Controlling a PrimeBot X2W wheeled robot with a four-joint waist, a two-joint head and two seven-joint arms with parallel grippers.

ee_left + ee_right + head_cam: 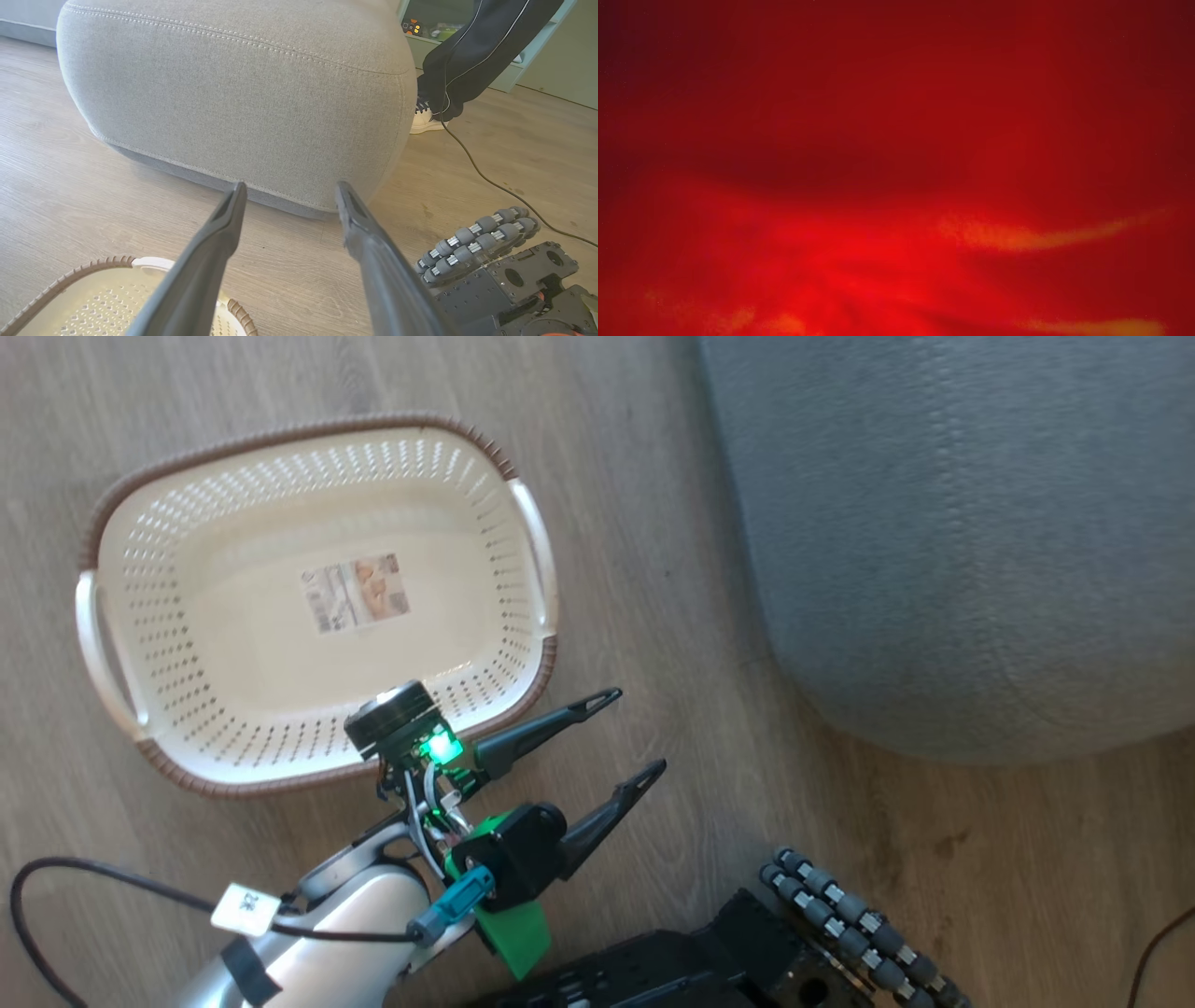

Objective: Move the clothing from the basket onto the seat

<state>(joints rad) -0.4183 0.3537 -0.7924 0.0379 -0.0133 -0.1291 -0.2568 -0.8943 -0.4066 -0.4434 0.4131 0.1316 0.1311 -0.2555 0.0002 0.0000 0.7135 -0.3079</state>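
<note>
The left fingers (pixel 546 725) are spread wide, with nothing held between them and nothing touched. In the head view they are seen above the wood-look floor (pixel 653 569), just beside the near corner of the basket (pixel 308 429), and are pointed towards the seat (pixel 934 523). In the left wrist view the same dark, tapering fingers (pixel 205 261) are aimed at the lower edge of the seat (pixel 233 93), with a corner of the basket (pixel 70 275) seen beneath one of them. A green light is lit at the wrist.

The state of the right fingers cannot be told. The right wrist view is covered by the clothing (pixel 896 186), seen as blurred bright red fabric with a few paler orange streaks low down. It is pressed close to that camera, and its place in the room cannot be judged.

The basket is a cream perforated plastic tub, rounded at the corners, edged with a brown woven-look rim and fitted with pale side handles. A paper label (pixel 357 593) lies uncovered on its floor.

The seat is upholstered in grey woven fabric, bulging and round-cornered, with a pale double line of stitching along its top edge. A roller wheel (pixel 476 238) of grey segments is seen on the dark robot base. Beyond the seat, a person's dark trouser leg (pixel 472 51) and white shoe (pixel 423 121) are visible, with a black cable (pixel 472 163) trailing over the floor.
</note>
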